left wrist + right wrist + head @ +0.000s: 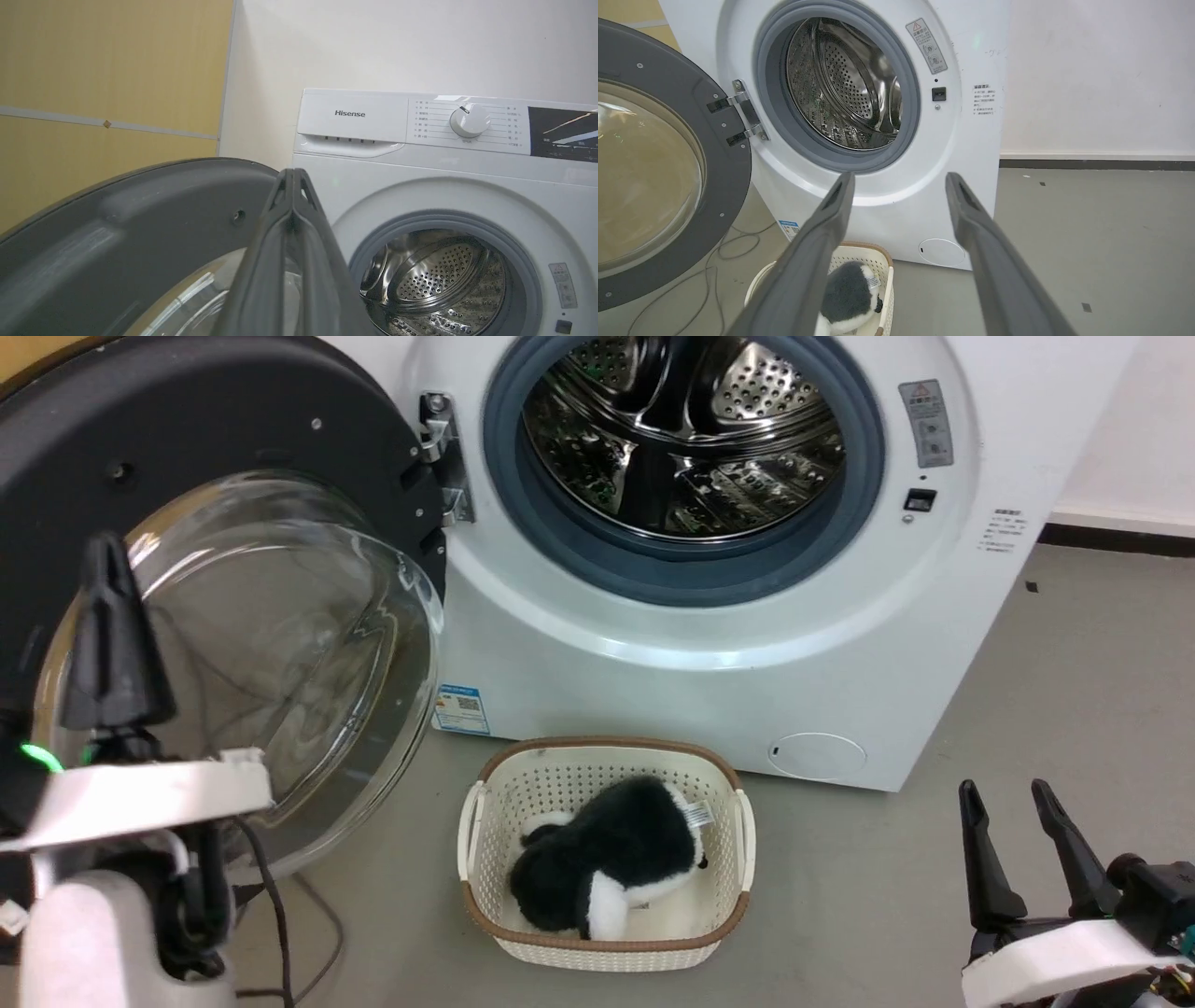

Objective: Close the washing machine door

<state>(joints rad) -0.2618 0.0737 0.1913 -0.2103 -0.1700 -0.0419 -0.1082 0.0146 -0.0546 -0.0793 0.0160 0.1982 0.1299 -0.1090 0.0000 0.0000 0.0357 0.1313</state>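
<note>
Hanging open, the door (233, 429) stands behind the pinched-together left claw (105, 555). The right claw (1005, 793) gapes apart. Left wrist view adds the dial (469, 120).

The washing machine door (233, 429) is cut off at the left edge.

White washing machine (597, 653) showing silver perforated drum (691, 448). At 9 o'clock, washing machine door (233, 401): black ring, clear glass. At 6 o'clock, cream lattice basket (597, 954), brown rim, holding blk & wht plush (607, 854).
</note>
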